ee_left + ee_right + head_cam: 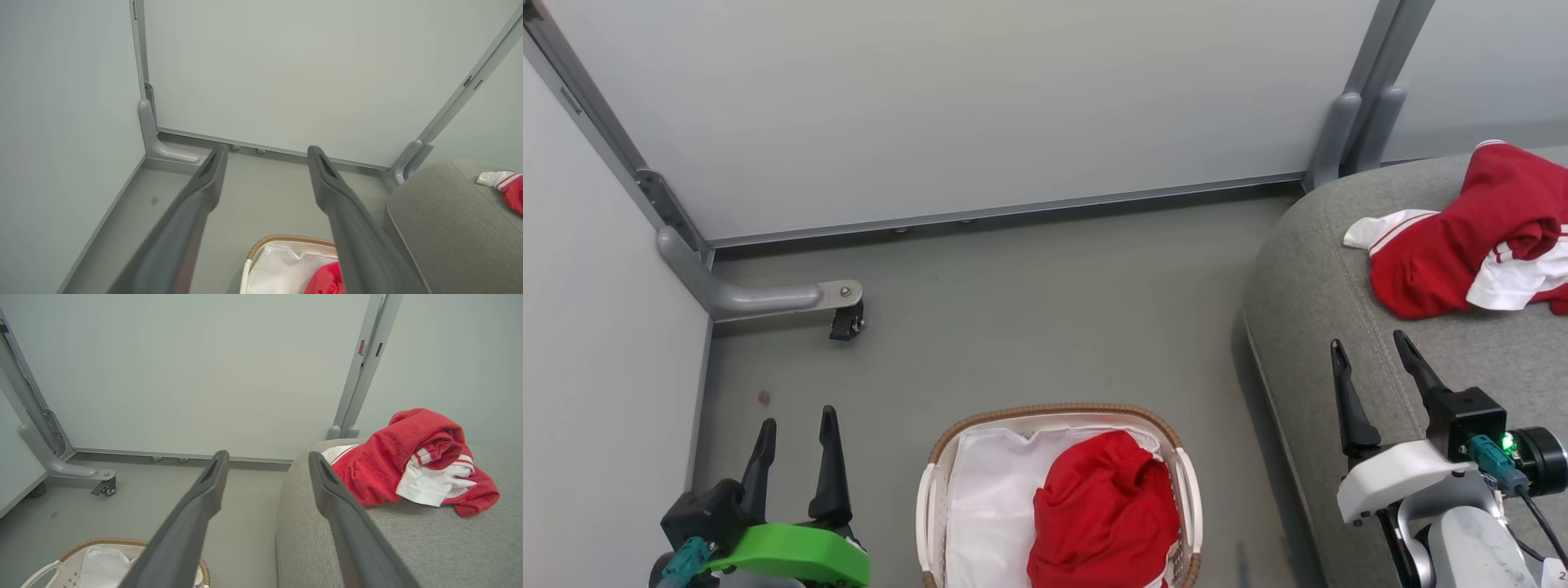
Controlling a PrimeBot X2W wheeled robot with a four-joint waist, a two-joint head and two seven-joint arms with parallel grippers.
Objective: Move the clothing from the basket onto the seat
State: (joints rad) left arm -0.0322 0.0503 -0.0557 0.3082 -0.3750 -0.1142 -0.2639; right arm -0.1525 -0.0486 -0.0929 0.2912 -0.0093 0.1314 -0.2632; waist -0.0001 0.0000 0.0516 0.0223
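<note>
One red garment (1107, 514) lies bunched in the right half of the white basket (929, 506) on its white liner, at the bottom centre of the head view. A second red and white garment (1474, 237) lies crumpled on the grey seat (1315, 278) at the right, also the red and white garment (412, 465) in the right wrist view. My left gripper (796, 420) stands open over the floor left of the basket, holding nothing. My right gripper (1368, 347) stands open above the seat's front left edge, short of the garment, holding nothing.
Pale partition panels close off the back and left. A grey frame foot with a castor (847, 318) juts onto the floor at the left. A grey post (1339, 131) stands behind the seat. Grey floor lies between basket, panels and seat.
</note>
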